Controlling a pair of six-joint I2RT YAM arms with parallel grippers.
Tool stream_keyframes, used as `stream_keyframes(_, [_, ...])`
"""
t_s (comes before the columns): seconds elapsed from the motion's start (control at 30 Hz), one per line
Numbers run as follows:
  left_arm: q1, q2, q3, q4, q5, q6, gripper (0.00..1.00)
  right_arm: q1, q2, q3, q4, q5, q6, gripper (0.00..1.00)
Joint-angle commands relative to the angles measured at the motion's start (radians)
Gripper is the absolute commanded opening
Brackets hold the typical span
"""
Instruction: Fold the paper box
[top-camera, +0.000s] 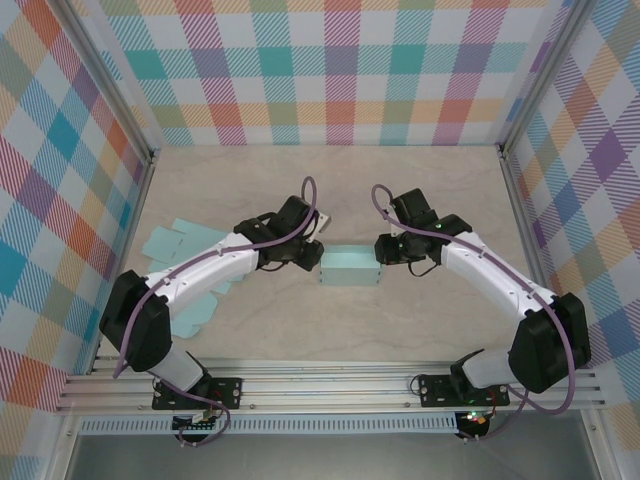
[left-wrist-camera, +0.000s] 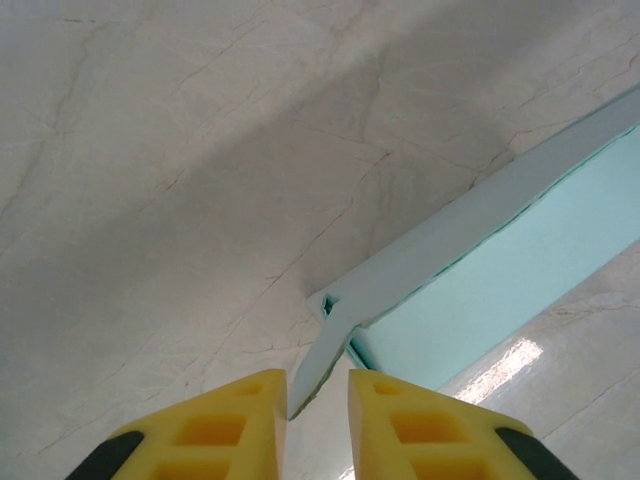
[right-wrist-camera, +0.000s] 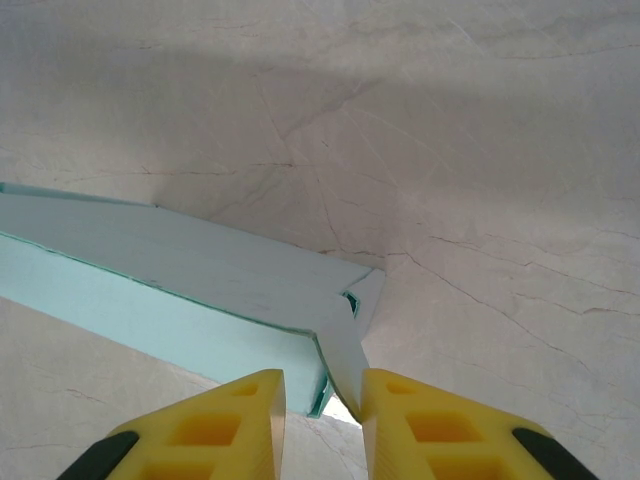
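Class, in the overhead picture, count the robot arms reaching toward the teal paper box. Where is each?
2. The left arm reaches the paper box from its left end; the right arm reaches it from its right end. None seems hidden.

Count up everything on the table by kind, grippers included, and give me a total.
Partly folded teal paper box: 1
Loose pile of flat teal paper sheets: 1 (sheets overlap, their number is unclear)
Grippers: 2, the left gripper and the right gripper
Total: 4
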Motion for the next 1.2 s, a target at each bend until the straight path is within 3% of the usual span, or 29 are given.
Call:
stream_keyframes(0.0, [-0.010,0.012,0.033,-0.017,-0.009,-0.021,0.18,0.009,-0.001,-0.008,0.011,-0.008,0.010,0.24])
stream_keyframes(0.4, [-0.027,0.018,0.026,0.005,0.003,-0.132,0.00,0.021,-0.005,-0.018,0.049,-0.019,0.048,0.10])
stream_keyframes(0.83, [-0.058,-0.004,-0.037,0.128,-0.019,-0.289,0.00,0.035,-0.011,-0.037,0.116,-0.038,0.106,0.08])
stream_keyframes(1.17, [-0.060,0.010,-0.077,0.158,-0.055,-0.292,0.00,0.038,-0.016,-0.073,0.141,-0.025,0.108,0.06])
